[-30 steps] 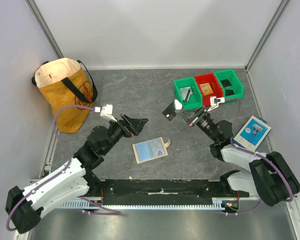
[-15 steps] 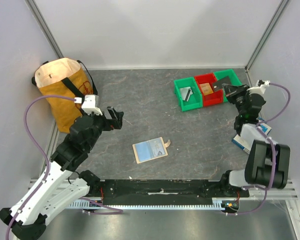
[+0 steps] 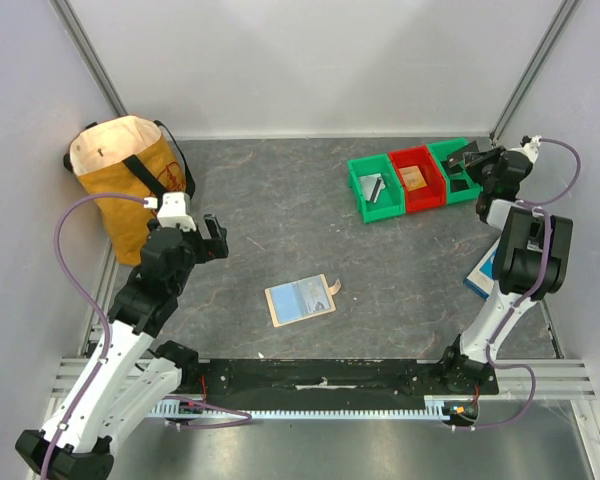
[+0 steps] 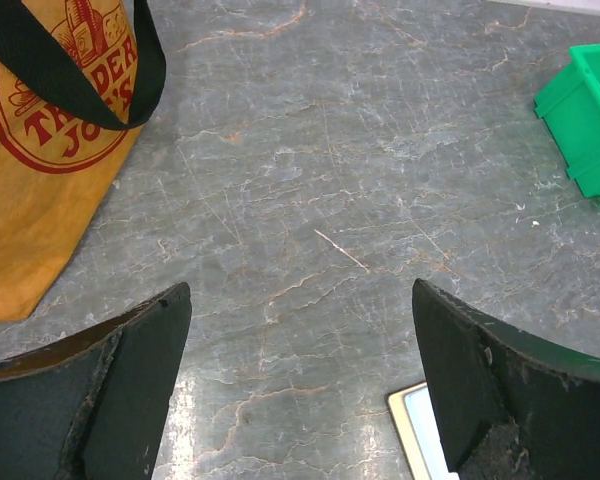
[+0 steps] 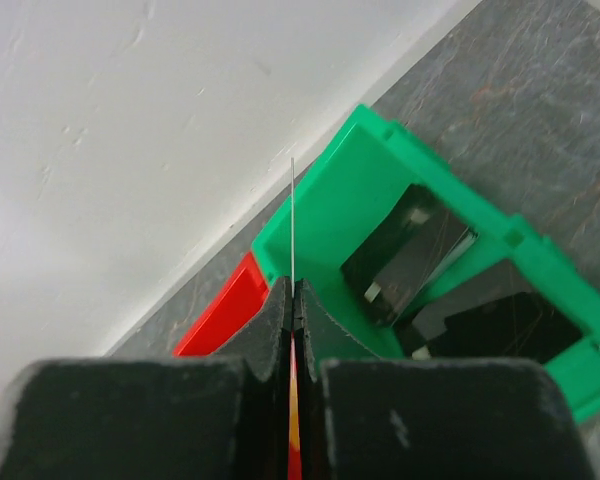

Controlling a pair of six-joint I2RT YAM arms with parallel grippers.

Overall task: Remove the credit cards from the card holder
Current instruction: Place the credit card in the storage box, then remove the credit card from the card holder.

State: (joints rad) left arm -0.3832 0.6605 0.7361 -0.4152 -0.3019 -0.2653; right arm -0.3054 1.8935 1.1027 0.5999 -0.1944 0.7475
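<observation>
The card holder (image 3: 300,300) lies open on the table, pale blue face up, its tan tab (image 3: 332,287) at the right; one corner of the card holder (image 4: 420,425) shows in the left wrist view. My left gripper (image 3: 212,240) (image 4: 300,290) hangs open and empty to the holder's left and farther back. My right gripper (image 3: 470,160) (image 5: 294,290) is shut on a thin credit card (image 5: 292,220), seen edge-on, above the right green bin (image 3: 458,168). Black cards (image 5: 410,250) lie inside that bin.
A red bin (image 3: 417,178) and a second green bin (image 3: 375,185) stand left of the right one. A yellow tote bag (image 3: 130,185) stands at the back left. A blue-and-white packet (image 3: 480,275) lies at the right edge, partly behind the right arm.
My right arm swung from the table's middle to the back right, carrying the card over the green bin. My left arm drew back to the left, away from the holder, still open.
</observation>
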